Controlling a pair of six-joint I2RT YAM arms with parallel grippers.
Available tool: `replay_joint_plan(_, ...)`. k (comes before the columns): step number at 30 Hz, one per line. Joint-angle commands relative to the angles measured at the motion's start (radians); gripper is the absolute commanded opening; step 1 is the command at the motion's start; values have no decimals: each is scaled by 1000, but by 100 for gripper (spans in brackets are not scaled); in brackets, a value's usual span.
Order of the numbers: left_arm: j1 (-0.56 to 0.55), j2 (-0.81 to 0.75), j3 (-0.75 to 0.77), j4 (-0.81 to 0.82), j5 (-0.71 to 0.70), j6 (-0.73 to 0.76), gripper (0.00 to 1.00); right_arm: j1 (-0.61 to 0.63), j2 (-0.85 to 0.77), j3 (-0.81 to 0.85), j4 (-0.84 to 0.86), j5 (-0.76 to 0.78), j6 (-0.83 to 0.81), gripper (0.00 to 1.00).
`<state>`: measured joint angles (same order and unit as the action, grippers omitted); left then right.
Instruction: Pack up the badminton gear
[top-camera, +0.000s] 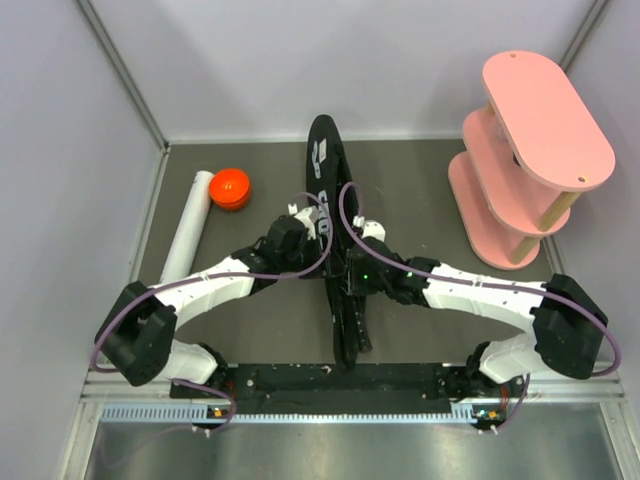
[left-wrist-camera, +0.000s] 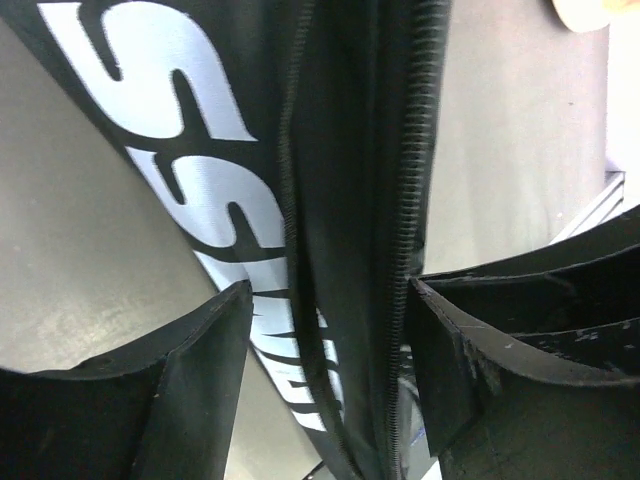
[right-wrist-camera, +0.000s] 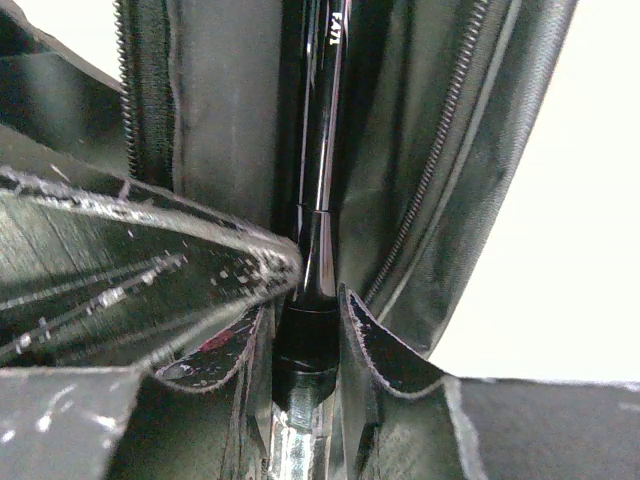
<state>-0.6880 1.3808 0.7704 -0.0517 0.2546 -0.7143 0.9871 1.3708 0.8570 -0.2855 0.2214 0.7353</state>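
From above, the black bag (top-camera: 325, 160) lies mid-table, its long axis running far to near, between both arms. In the left wrist view, the left gripper (left-wrist-camera: 330, 340) stands apart, with the bag's zipper edge between its fingers, not clamped. In the right wrist view, the right gripper (right-wrist-camera: 305, 320) is clamped on the racket (right-wrist-camera: 322, 150) shaft inside the open bag.

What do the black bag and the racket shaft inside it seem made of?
The bag looks like matte woven synthetic fabric, with printed white lettering and a toothed zipper. The racket shaft: glossy, hard, probably graphite or painted metal; sharp reflections run along it.
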Motion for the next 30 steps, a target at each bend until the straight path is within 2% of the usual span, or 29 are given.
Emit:
replay_joint_plan(1, -5, -14, 16, 95, 38, -34, 69, 16, 4, 22, 126, 24, -34, 0)
replay_joint_plan(7, -5, -28, 26, 124, 28, -79, 72, 45, 24, 39, 128, 27, -50, 0)
replay_joint_plan(11, -4, 12, 94, 37, -63, -96, 73, 67, 20, 50, 126, 45, -60, 0)
replay_joint_plan(14, -5, 87, 148, -7, -67, -102, 68, 73, 22, 60, 124, 52, -62, 0)
replay_joint_plan(17, -5, 138, 168, -7, -87, -103, 60, 85, 25, 77, 118, 70, -74, 0)
replay_joint_plan(19, -5, 150, 173, 0, -87, -96, 42, 97, 31, 85, 109, 68, -82, 0)
replay_joint_plan(21, -5, 146, 176, -7, -94, -79, 31, 104, 28, 94, 102, 72, -93, 0)
replay_joint_plan(22, -4, 143, 175, -13, -103, -71, 21, 108, 25, 96, 98, 75, -97, 0)
replay_joint_plan(24, -2, 136, 171, -29, -109, -48, 11, 108, 14, 94, 88, 59, -109, 0)
replay_joint_plan(25, -4, 136, 170, -34, -113, -44, 3, 108, 1, 93, 88, 36, -114, 1)
replay_joint_plan(27, -4, 132, 161, -36, -107, -33, 0, 108, -21, 82, 80, 15, -126, 13)
replay_joint_plan(28, -4, 130, 155, -36, -100, -28, 0, 108, -45, 74, 74, 3, -129, 27)
replay_joint_plan(30, -4, 123, 147, -37, -103, -25, 0, 108, -76, 76, 28, 3, -135, 37)
